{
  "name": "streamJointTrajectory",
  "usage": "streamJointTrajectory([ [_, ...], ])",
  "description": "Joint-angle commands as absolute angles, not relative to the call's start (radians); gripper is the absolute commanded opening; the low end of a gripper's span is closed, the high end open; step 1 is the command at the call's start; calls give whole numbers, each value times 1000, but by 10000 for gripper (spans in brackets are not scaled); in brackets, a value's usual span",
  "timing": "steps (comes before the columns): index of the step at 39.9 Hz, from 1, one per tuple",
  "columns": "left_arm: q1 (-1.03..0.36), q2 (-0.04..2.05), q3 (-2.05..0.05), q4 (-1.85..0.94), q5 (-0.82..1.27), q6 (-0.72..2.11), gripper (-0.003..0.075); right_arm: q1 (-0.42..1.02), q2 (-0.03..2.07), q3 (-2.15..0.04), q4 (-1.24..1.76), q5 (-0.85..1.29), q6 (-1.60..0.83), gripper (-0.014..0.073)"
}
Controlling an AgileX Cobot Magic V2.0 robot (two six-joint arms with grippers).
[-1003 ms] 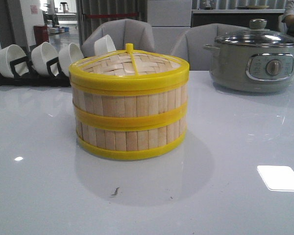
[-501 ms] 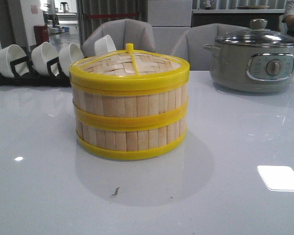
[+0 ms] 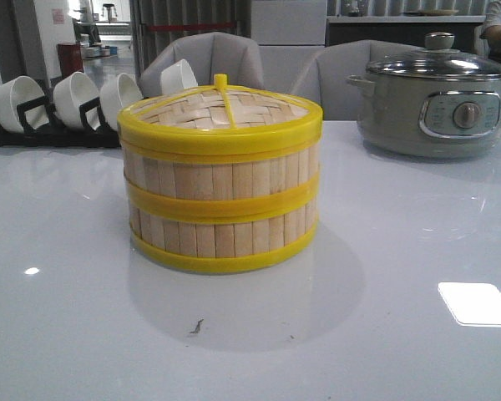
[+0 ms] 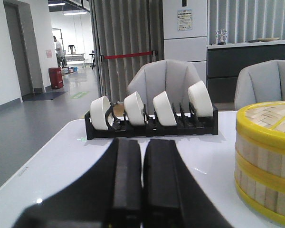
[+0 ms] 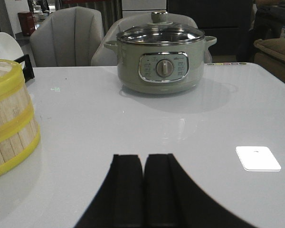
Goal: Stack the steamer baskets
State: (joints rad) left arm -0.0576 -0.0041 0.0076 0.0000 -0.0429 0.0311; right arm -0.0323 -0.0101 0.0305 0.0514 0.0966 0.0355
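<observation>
The steamer baskets (image 3: 220, 209) stand as one stack near the middle of the white bench (image 3: 401, 334). Two tiers are visible: a lower basket and an upper basket, walls of pale vertical slats, with yellow rims at the base, at the joint between tiers and at the top. The woven lid (image 3: 221, 109) sits on the upper tier, seated level, with a small yellow knob at its centre. The stack stands upright and its tiers line up.

The left hand (image 4: 142, 180) appears only in its wrist view. Its two black fingers lie together with only a thin seam between them, holding nothing. The stack lies near it, to its right and apart from it; ahead of it stands a black dish rack (image 4: 152, 126) carrying four white bowls (image 4: 164, 108) on edge.

The right hand (image 5: 143, 190) likewise appears only in its wrist view. Its fingers are pressed together and grip nothing. The stack is to its left, apart from it.

A grey-green electric pot (image 3: 434, 104) with a glass lid stands at the far right of the bench, well apart from the stack. Grey chairs (image 3: 213, 58) stand behind the bench.
</observation>
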Motion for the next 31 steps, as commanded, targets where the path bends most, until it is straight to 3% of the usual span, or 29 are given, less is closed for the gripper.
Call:
streamJointTrajectory([
  [1, -57, -17, 7, -9, -135, 34, 84, -38, -31, 15, 59, 0, 15, 50],
  [31, -57, -17, 7, -9, -135, 34, 84, -38, -31, 15, 59, -7, 16, 50],
])
